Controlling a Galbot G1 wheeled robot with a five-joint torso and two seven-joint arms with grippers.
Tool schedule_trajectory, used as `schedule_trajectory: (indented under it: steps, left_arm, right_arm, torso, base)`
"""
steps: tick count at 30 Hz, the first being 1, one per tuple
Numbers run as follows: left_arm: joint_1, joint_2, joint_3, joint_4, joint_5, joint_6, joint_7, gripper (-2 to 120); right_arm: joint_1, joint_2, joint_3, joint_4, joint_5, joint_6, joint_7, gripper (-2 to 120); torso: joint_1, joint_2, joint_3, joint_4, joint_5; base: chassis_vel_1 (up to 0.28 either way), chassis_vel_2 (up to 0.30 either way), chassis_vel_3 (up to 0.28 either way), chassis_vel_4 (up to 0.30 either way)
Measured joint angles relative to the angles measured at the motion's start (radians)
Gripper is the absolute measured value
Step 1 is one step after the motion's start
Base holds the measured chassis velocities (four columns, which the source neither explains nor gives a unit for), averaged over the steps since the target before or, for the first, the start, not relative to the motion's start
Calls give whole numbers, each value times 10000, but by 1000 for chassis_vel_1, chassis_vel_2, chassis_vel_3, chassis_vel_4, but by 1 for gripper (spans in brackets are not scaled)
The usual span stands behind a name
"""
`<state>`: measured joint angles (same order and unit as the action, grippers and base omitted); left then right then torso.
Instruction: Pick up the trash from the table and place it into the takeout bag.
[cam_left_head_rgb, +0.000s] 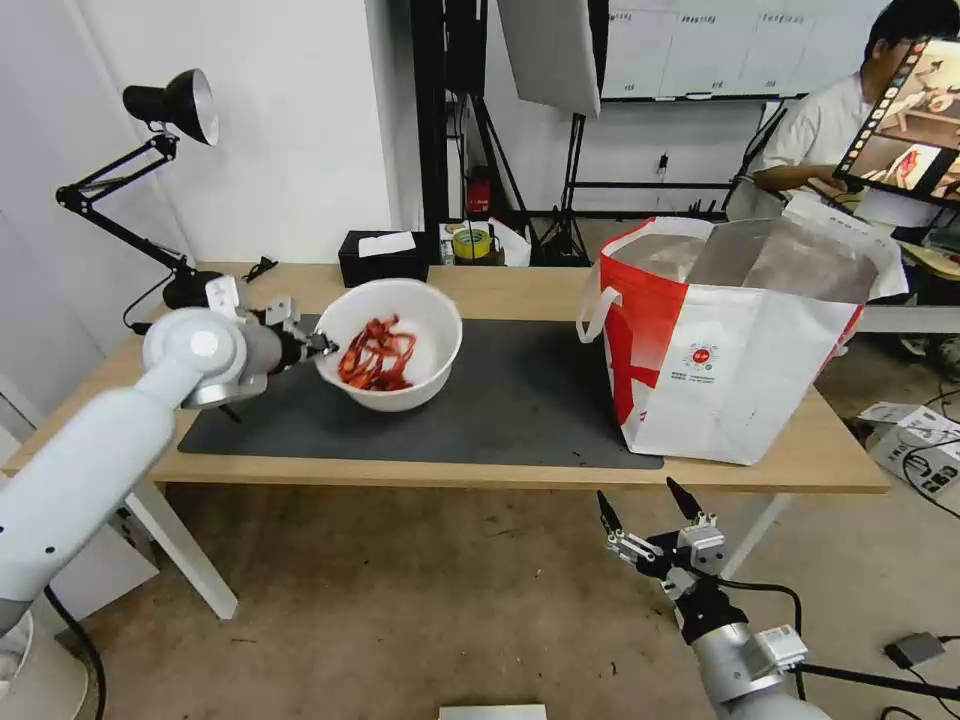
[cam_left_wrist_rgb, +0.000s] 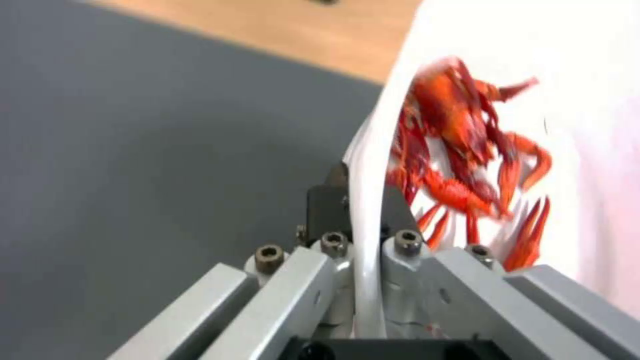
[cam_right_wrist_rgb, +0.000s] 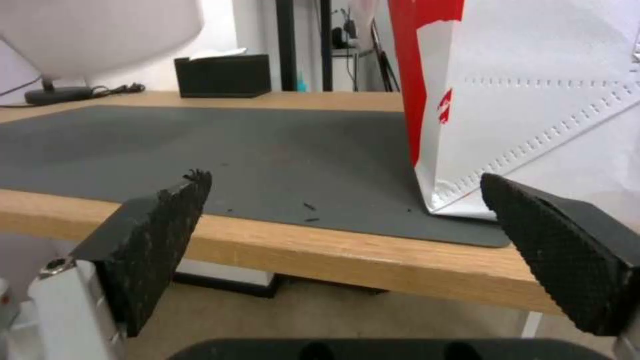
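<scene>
Crayfish bowl (cam_left_head_rgb: 391, 343) tilts near the table's (cam_left_head_rgb: 520, 285) left end — my left gripper (cam_left_head_rgb: 318, 346) pinches only its rim, so shells could spill — right gripper (cam_left_head_rgb: 650, 513) splayed.

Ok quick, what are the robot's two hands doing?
Left gripper: shut on the bowl rim.
Right gripper: open, holding nothing.
</scene>
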<state>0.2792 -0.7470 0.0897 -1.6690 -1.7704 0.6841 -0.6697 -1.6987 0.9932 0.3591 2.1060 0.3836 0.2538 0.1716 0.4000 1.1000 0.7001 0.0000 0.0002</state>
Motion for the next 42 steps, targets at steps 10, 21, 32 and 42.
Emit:
schedule_trajectory:
  steps: [10,21,32,42]
  left_arm:
    - [-2449,-979,1397,-108,-907,-132,-425,0]
    - [-4180,-2846,2142,700,-1122,-296,-792,0]
    - [-5252,-5302,2559,2346,-718,-426,-1041,0]
    - [-5377,-6805,2725,3684,102,-428,-847,0]
  right_arm:
    - [0,0,0,0,0,0,0,100]
    - [0,0,0,0,0,0,2,100]
    - [0,0,0,0,0,0,1,100]
    - [0,0,0,0,0,1,1,100]
  torso:
    - [0,0,0,-1,0]
    - [0,0,0,-2,2]
    - [0,0,0,-1,1]
    - [1,-1,0,1,0]
  base:
    - [0,0,0,0]
    - [0,0,0,0]
    - [0,0,0,0]
    - [0,0,0,0]
